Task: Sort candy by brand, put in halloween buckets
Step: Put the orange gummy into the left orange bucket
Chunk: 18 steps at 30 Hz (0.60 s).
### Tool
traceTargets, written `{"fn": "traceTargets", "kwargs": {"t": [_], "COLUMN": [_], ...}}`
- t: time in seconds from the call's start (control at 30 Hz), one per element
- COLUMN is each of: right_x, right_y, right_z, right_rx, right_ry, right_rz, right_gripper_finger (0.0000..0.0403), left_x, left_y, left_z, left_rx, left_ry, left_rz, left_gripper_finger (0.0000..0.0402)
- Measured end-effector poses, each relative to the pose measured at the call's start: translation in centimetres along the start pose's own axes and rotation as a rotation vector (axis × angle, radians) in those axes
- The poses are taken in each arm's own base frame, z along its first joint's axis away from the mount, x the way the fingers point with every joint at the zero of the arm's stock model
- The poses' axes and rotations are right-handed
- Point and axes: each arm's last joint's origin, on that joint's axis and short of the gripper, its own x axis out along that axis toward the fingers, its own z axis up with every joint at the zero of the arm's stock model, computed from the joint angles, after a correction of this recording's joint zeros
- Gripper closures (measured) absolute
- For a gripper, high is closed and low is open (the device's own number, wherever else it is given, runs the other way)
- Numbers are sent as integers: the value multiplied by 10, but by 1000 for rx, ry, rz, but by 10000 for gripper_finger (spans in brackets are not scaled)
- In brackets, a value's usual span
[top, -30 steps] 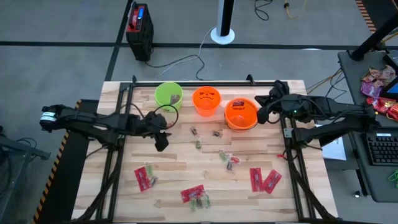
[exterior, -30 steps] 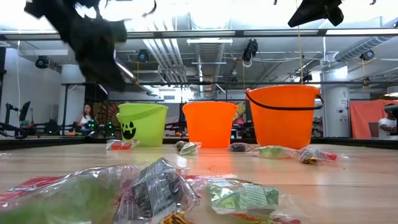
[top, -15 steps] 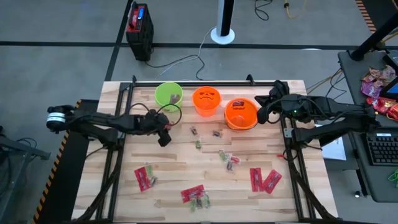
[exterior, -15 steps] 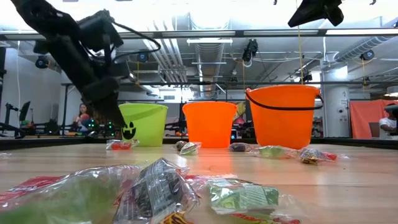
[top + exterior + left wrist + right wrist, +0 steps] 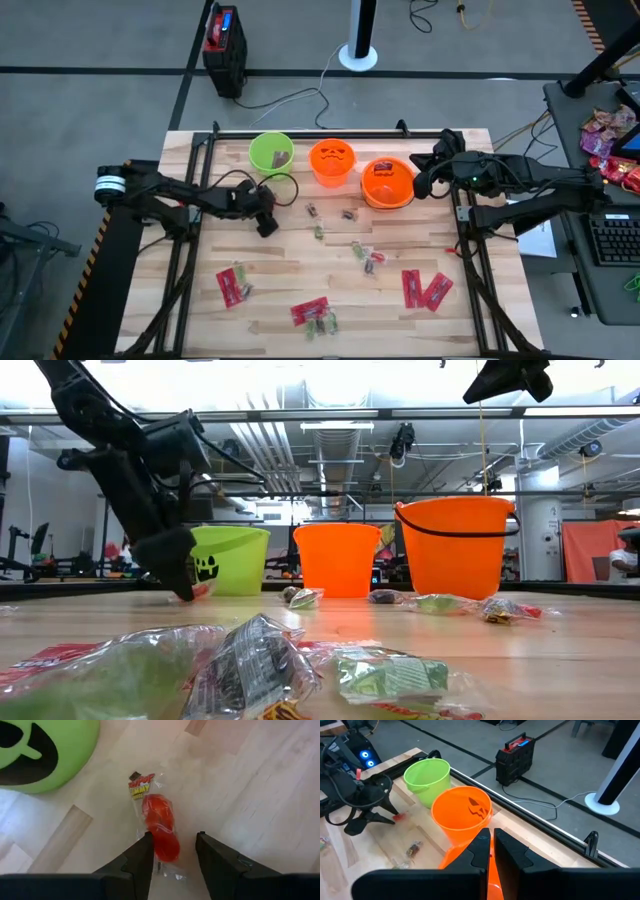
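The left gripper (image 5: 172,851) is lowered to the desk (image 5: 300,260) beside the lime green bucket (image 5: 271,153), its jaws parted astride a red wrapped candy (image 5: 160,826). Rightward, the right gripper (image 5: 420,185) is held clenched, empty, beside the wider orange bucket (image 5: 387,182).

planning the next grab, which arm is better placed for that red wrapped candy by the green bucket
Left. The left gripper is down at the table with open fingers straddling the red wrapped candy beside the green bucket. The right gripper is shut, up beside the wider orange bucket.
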Motion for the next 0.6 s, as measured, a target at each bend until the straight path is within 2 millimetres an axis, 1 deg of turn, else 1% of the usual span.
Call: {"fn": "traceTargets", "kwargs": {"t": [0.1, 0.17, 0.23, 0.27, 0.4, 0.43, 0.5, 0.6], "right_x": [0, 0, 0, 0, 0, 0, 0, 0], "right_y": [0, 0, 0, 0, 0, 0, 0, 0], "right_z": [0, 0, 0, 0, 0, 0, 0, 0], "right_rx": [0, 1, 1, 1, 1, 1, 0, -1], "right_ry": [1, 2, 2, 2, 2, 3, 4, 4], "right_rz": [-1, -1, -1, -1, -1, -2, -2, -2], "right_gripper_finger": [385, 385, 385, 385, 385, 385, 385, 385], "left_x": [3, 2, 0, -1, -14, -20, -34, -63], "left_y": [-1, -1, -1, -1, -3, -4, -6, -9], "left_z": [-1, -1, -1, 0, 2, 4, 17, 48], "left_rx": [-25, -37, -44, -49, -68, -74, -87, -97], "left_ry": [13, 14, 11, 11, 11, 1, -52, -219], "left_rz": [-1, -13, -39, -54, -207, -262, -389, -510], "left_gripper_finger": [294, 326, 369, 383, 390, 394, 397, 398]}}
